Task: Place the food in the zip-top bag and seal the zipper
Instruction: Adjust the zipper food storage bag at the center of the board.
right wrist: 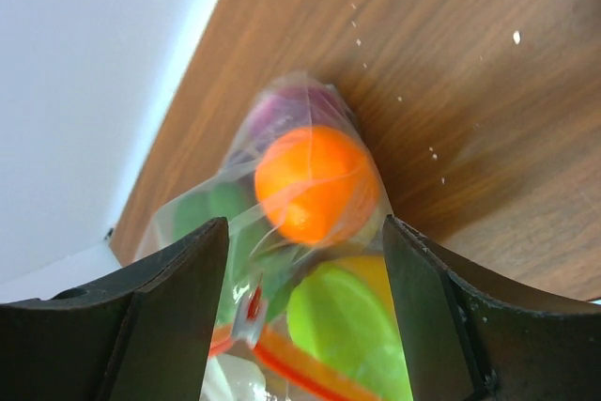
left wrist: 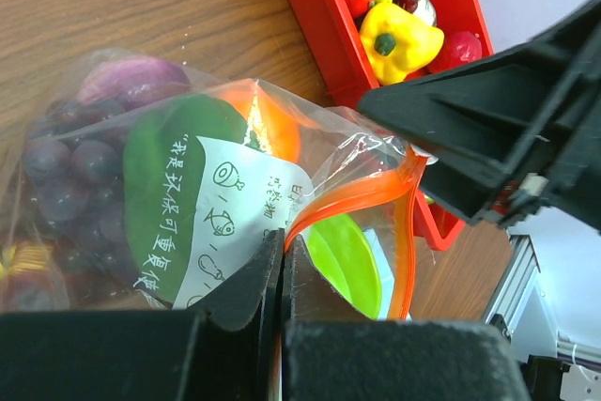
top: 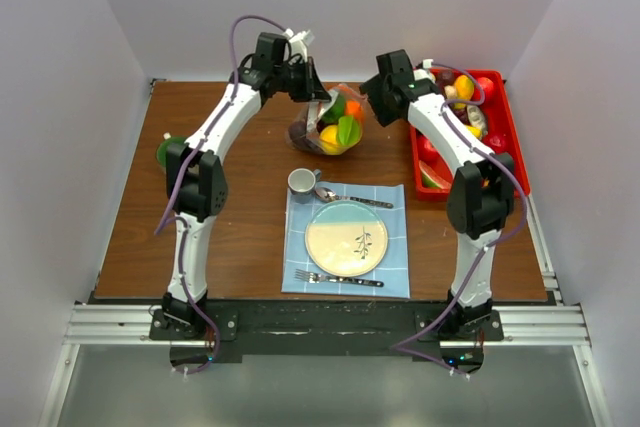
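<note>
Left tool [left wrist: 282, 253] pinched the zip-top bag [top: 335, 125] at its zipper [left wrist: 352, 196]; the bag sat upper centre of the worktop [top: 255, 227]. Right tool [right wrist: 302, 232] was spread, bag straight ahead, zipper running across its gap.

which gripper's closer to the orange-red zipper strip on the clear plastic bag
Left: the left gripper pinches the clear plastic bag at its orange-red zipper strip; the right gripper hangs open above it.

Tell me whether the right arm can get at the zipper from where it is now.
Probably yes: the right gripper is open, its fingers either side of the zip-top bag, with the zipper bare between them.
</note>
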`<state>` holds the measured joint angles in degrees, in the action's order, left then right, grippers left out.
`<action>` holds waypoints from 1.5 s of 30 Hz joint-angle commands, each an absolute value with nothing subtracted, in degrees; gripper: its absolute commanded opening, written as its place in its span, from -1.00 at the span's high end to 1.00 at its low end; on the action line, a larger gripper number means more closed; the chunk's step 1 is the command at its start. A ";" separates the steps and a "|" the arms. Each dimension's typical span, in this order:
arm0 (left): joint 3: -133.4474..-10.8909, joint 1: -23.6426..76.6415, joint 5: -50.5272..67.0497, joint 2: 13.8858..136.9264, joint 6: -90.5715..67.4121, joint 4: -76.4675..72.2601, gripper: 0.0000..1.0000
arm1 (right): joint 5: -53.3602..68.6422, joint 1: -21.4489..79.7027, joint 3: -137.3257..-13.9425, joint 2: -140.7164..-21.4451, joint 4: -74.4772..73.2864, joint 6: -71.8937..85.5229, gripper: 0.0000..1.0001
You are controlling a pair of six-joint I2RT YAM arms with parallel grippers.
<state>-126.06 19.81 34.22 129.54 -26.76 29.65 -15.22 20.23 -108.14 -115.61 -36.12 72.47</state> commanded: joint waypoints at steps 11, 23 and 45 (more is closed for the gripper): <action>-121.12 21.62 33.84 123.49 -26.89 24.79 1.00 | -13.80 21.09 -112.76 -115.66 -39.20 76.73 -0.08; -109.79 24.87 32.08 115.14 -29.96 18.82 1.00 | -15.74 21.09 -126.01 -117.16 -37.63 56.01 1.00; -93.79 30.06 22.16 102.49 -45.88 -1.93 0.46 | 26.17 18.63 -137.38 -125.16 -26.37 36.74 1.00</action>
